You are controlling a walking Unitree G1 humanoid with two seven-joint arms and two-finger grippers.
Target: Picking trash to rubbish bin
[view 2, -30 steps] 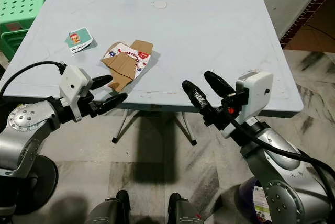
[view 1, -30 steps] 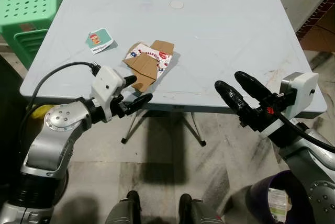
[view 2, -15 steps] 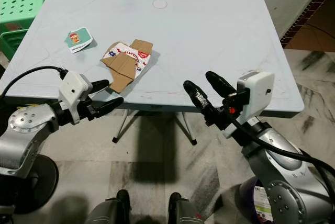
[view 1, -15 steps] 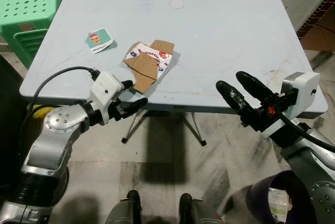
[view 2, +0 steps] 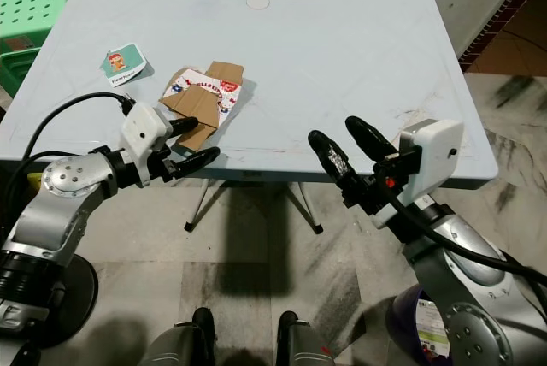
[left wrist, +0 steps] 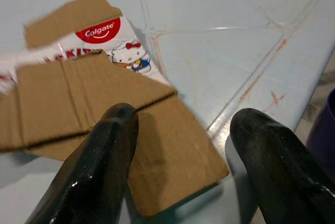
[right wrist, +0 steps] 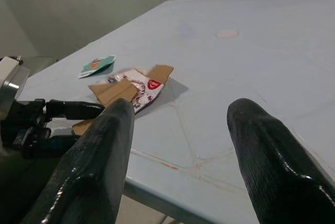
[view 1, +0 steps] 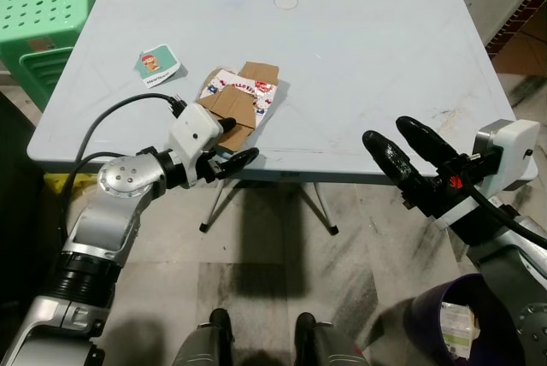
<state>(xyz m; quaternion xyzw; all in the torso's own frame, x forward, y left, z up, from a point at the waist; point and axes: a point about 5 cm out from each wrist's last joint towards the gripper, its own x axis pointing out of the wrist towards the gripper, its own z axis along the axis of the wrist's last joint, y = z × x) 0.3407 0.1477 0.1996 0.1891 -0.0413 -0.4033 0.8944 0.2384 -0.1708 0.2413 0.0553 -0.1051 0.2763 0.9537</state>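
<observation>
A flattened cardboard toothpaste box [view 1: 239, 103] with red and white print lies near the front left of the pale blue table [view 1: 359, 67]. A small teal card [view 1: 156, 62] lies further left. My left gripper [view 1: 234, 140] is open at the table's front edge. One finger [left wrist: 104, 156] lies over the box's near brown flap [left wrist: 172, 166], and the other finger [left wrist: 272, 166] sits beside it at the table edge. My right gripper [view 1: 386, 132] hangs open and empty in front of the table's right part. A purple rubbish bin [view 1: 466, 332] stands on the floor at the lower right.
A green plastic stool [view 1: 43, 20] stands left of the table. The table's metal legs [view 1: 316, 208] are below its front edge, above the grey tiled floor [view 1: 256, 298]. My own feet [view 1: 256, 345] show at the bottom. A small white disc [view 1: 285, 2] lies far back on the table.
My left gripper has moved slightly at the table edge, by the box's near flap. The right gripper has drifted slightly right and stays open.
</observation>
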